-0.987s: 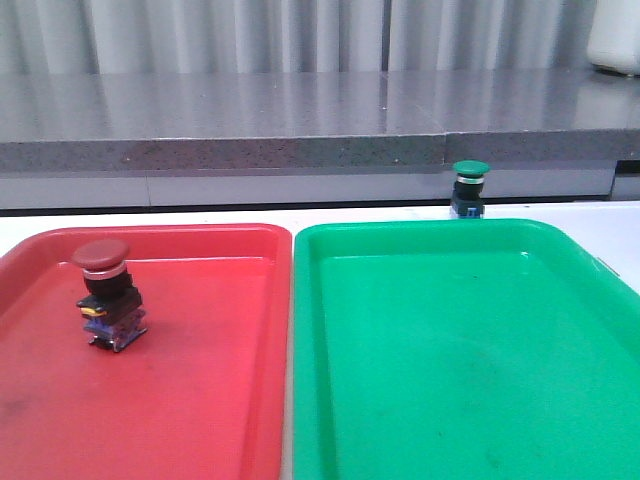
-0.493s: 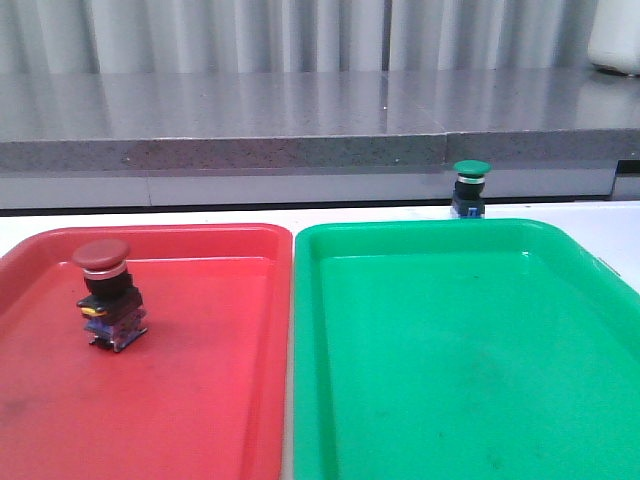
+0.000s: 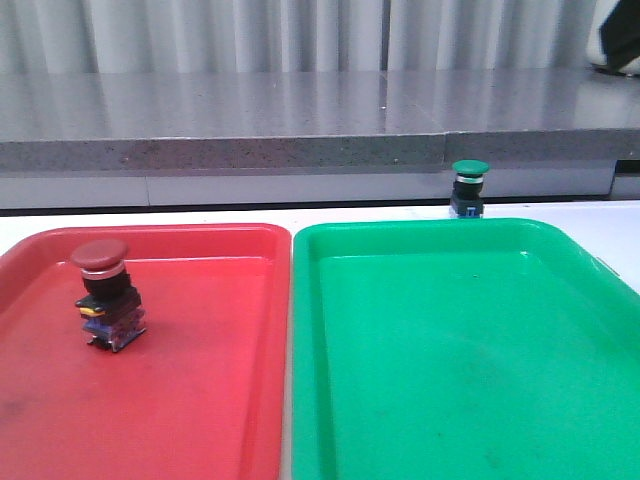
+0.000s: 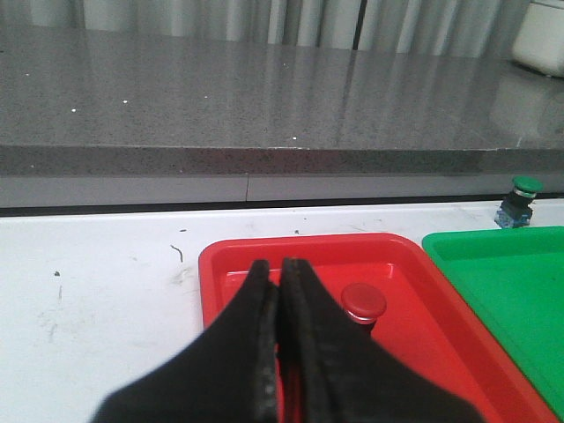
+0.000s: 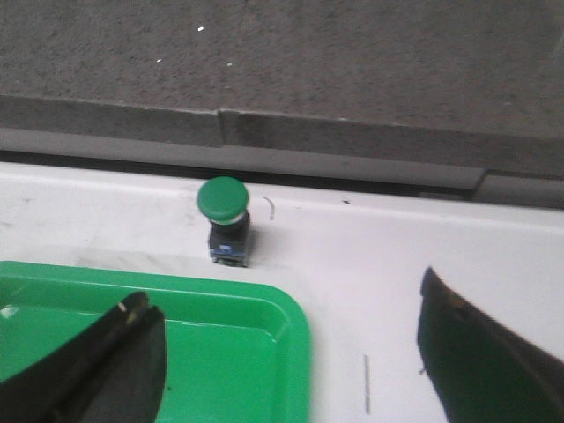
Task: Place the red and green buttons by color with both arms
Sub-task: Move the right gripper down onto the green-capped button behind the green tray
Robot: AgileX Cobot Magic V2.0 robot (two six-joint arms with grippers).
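Observation:
The red button (image 3: 104,290) stands upright inside the red tray (image 3: 200,400), at its left part; it also shows in the left wrist view (image 4: 364,302). The green button (image 3: 469,188) stands upright on the white table just behind the green tray (image 3: 470,360); it also shows in the right wrist view (image 5: 225,218). My left gripper (image 4: 281,267) is shut and empty, over the red tray, a little short of the red button. My right gripper (image 5: 282,304) is wide open and empty, above the green tray's far right corner, short of the green button. Only part of my right gripper shows in the front view, at the top right edge.
A grey stone ledge (image 3: 300,120) runs along the back of the white table (image 4: 97,282). The two trays lie side by side, nearly touching. A white object (image 3: 618,35) sits on the ledge at far right.
Part of my right gripper has appeared beside the white object at the top right of the front view. The buttons and trays have not moved.

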